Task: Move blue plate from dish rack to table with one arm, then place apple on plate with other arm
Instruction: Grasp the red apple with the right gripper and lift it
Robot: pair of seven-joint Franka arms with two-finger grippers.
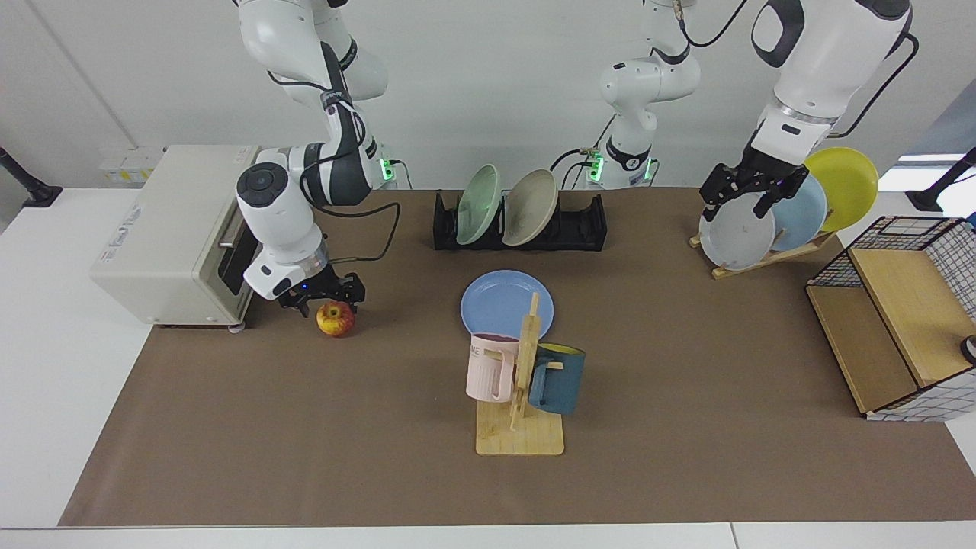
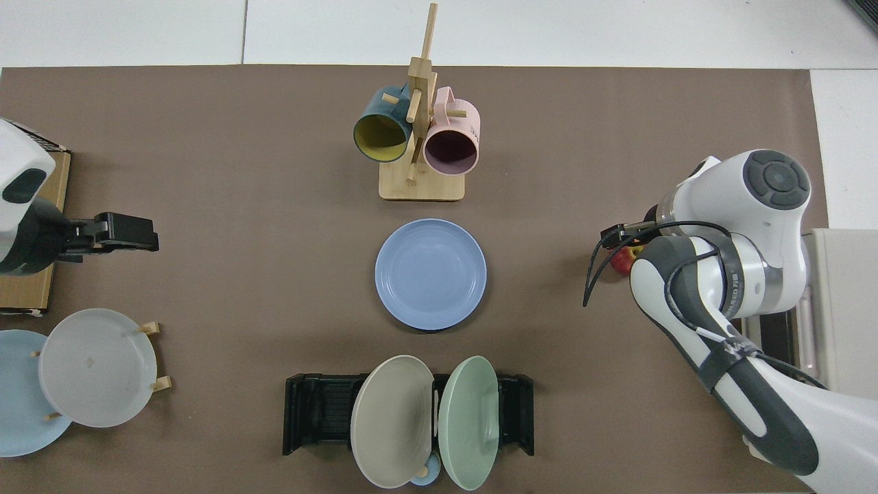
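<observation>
The blue plate (image 1: 499, 301) lies flat on the brown mat of the table (image 1: 305, 427), in front of the black dish rack (image 1: 583, 225); the top view shows the blue plate (image 2: 431, 273) at the mat's middle. The apple (image 1: 335, 319) rests on the mat beside the toaster oven. My right gripper (image 1: 329, 303) is open and low over the apple, a finger on either side of its top. In the top view the arm hides most of the apple (image 2: 621, 261). My left gripper (image 1: 743, 200) hangs open, holding nothing, above the mat in front of the wooden plate stand.
A toaster oven (image 1: 168, 229) stands just beside the right arm. The dish rack holds a green plate (image 1: 478, 204) and a beige plate (image 1: 529, 207). A mug tree (image 1: 522, 381) with two mugs stands in front of the blue plate. A wooden plate stand (image 1: 762, 255) and a wire basket (image 1: 907, 305) sit near the left arm.
</observation>
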